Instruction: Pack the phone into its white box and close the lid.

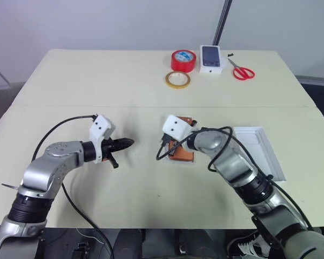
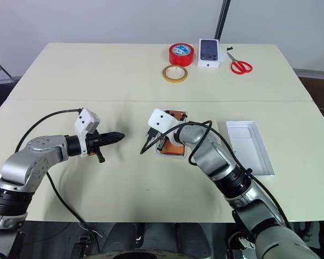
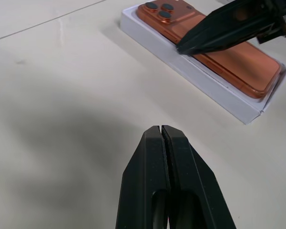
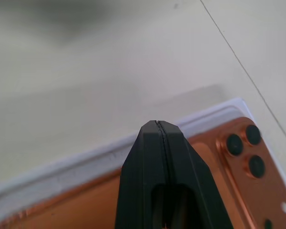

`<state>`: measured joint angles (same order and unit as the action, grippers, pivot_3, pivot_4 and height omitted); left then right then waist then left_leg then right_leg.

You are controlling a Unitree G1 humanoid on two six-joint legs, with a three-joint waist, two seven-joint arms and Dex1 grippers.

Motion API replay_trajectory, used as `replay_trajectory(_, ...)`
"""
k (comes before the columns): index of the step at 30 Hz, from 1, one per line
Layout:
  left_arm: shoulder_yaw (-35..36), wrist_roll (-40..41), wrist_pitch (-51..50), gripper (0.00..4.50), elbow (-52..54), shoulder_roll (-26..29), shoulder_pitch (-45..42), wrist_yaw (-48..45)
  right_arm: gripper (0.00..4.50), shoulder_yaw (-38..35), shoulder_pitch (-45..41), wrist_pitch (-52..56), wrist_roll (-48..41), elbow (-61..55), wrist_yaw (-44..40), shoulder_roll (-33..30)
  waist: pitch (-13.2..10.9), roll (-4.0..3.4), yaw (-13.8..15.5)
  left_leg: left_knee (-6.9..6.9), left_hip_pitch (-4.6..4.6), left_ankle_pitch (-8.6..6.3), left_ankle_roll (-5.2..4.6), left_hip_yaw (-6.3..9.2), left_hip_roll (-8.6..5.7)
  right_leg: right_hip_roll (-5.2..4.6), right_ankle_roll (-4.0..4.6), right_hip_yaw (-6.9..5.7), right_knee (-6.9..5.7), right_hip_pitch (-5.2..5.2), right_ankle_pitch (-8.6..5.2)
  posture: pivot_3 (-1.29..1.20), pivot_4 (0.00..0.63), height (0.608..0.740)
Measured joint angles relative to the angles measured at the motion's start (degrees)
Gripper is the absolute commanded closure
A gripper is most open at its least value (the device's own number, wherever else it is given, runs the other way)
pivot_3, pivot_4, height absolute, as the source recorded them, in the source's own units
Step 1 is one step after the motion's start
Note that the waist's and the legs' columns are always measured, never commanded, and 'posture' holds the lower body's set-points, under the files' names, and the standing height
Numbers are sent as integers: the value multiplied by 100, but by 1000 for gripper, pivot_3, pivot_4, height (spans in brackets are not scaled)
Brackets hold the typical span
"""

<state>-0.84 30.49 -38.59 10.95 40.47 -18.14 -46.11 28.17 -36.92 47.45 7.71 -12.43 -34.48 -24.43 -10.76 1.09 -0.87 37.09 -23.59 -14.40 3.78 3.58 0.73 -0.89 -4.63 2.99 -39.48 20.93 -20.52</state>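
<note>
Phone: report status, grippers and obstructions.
Both grippers shut, empty: left clear, right tip on phone. Phone lies in box. Lid off, to the right. Nothing blocking.

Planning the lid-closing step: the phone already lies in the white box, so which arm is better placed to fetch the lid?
Probably the right. The lid lies open on the table beside the right arm, while the right gripper, shut, rests on the phone in the white box. The left gripper is on the far side.
</note>
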Motion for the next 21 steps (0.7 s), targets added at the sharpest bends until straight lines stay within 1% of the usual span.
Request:
replay_trajectory(4,0,0,-8,4433,51,-1,0,6,4500,7,48,112,22,-211,-93,-151,0,0,-13,0,0,0,0,0,0,0,0,0,0,0,0,0,150,740)
replay_trajectory(13,-1,-12,-50,4433,47,-33,-2,4,4500,52,44,213,145,-312,-133,-163,0,0,-16,0,0,0,0,0,1,1,0,0,0,0,0,0,150,740)
replay_trajectory(16,-1,-34,-51,4433,44,-47,-2,2,4500,74,26,215,173,-293,-136,-102,0,0,-24,0,0,0,0,0,1,2,0,0,-1,1,0,0,150,740)
replay_trajectory(21,-8,-61,-58,4433,43,-124,-23,2,4500,218,-159,52,268,57,-126,144,0,0,-32,-2,0,0,0,-1,3,4,0,0,-2,4,0,0,150,740)
